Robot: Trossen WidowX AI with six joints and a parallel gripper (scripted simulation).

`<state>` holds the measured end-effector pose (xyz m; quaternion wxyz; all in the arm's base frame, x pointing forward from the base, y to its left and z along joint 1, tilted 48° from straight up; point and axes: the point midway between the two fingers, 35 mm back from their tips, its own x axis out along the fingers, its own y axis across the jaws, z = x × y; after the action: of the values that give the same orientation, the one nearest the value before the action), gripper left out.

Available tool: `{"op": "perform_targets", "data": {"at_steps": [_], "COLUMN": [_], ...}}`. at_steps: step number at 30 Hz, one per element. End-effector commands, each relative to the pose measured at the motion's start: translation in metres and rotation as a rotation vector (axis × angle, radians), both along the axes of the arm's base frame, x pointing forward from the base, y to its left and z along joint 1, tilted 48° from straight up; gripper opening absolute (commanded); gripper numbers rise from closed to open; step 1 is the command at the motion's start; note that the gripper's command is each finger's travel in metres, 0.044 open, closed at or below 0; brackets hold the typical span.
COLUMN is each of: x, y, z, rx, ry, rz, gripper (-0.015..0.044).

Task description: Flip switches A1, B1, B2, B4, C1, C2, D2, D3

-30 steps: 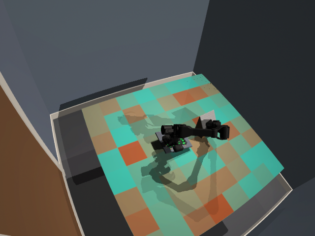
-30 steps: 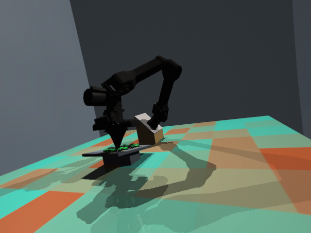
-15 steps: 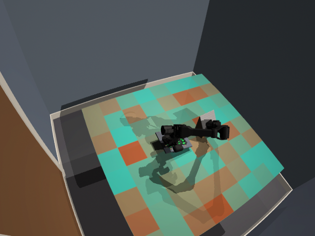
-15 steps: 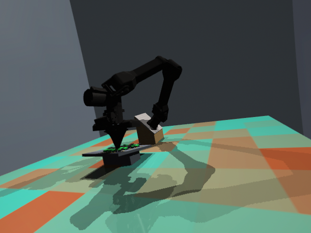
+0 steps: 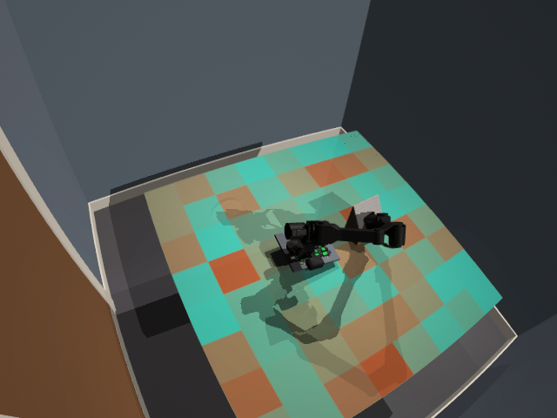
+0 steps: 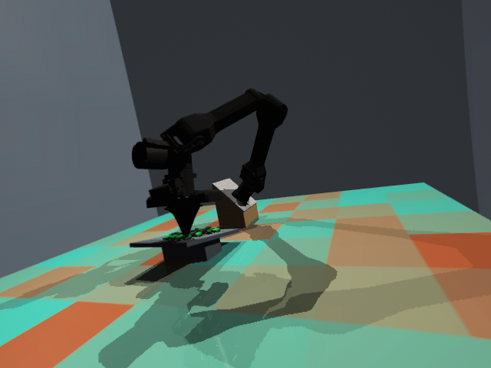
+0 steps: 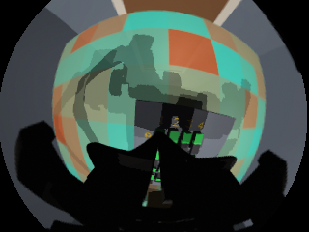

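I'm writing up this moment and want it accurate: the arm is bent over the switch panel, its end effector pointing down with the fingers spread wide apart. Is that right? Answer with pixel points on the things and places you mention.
Not quite: the fingers are closed together, as the exterior view shows, where they taper to one tip. The rest holds: the arm [image 5: 355, 234] [image 6: 234, 114] is bent over the switch panel [image 5: 332, 258] [image 6: 146, 242] [image 7: 219, 130], its end effector [image 6: 186, 233] [image 7: 158, 134] pointing down.

"What does the arm [image 5: 355, 234] [image 6: 238, 113] look like?"

"Black all over, with chunky joints and slim links."

"And its end?"

"Tapered black fingers [image 6: 185, 221]; near the wrist, a stubby cylinder [image 5: 295, 231] [image 6: 149, 155], perhaps slightly greyer, though shadow blurs it."
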<state>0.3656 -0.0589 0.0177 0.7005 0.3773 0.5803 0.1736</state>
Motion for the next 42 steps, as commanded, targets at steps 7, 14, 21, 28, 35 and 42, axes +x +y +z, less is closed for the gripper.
{"op": "perform_targets", "data": {"at_steps": [7,14,21,28,35,42], "x": [-0.02,-0.034,-0.075,-0.068,-0.065,-0.062], "y": [-0.044,-0.04,-0.023,-0.005,0.004,0.01], "z": [0.043,0.042,0.039,0.02,0.012,0.006], "rx": [-0.002,-0.002,-0.001,-0.005,-0.005,-0.004], "ry": [-0.01,-0.009,-0.007,-0.02,-0.025,-0.025], "rz": [-0.023,-0.023,-0.023,-0.038,-0.042,-0.042], "gripper": [0.0,0.0,0.0,0.0,0.0,0.0]}}
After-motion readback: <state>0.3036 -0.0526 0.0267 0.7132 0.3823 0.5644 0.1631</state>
